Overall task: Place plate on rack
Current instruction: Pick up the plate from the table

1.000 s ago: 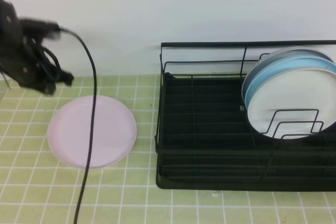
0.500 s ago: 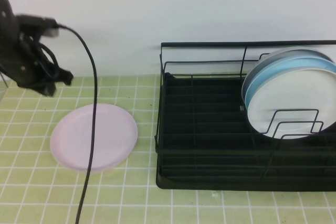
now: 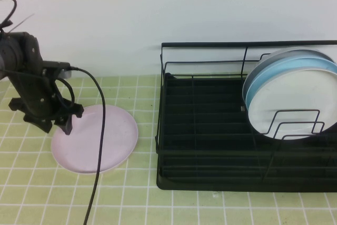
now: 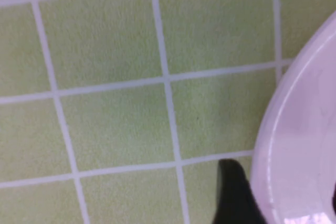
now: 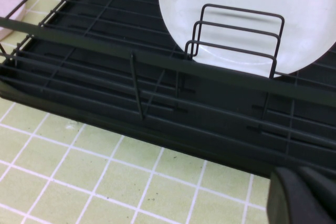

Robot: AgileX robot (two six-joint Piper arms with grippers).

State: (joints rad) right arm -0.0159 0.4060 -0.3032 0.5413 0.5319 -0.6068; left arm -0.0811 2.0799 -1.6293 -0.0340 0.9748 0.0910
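The pale pink plate lies flat on the green tiled table, left of the black wire rack. My left gripper is down at the plate's left rim. In the left wrist view it is open. One finger is outside the plate's rim and the other is at the picture's edge over the plate. My right gripper is shut and empty, near the rack's front edge. It is out of the high view.
A white plate and a light blue plate stand upright in the rack's right end; the white one also shows in the right wrist view. The rack's left slots hold nothing. A black cable crosses the pink plate.
My left arm has come down and to the right, from above the table's back left to the plate's left rim. The plate has shifted slightly. The rack and its plates are unchanged.
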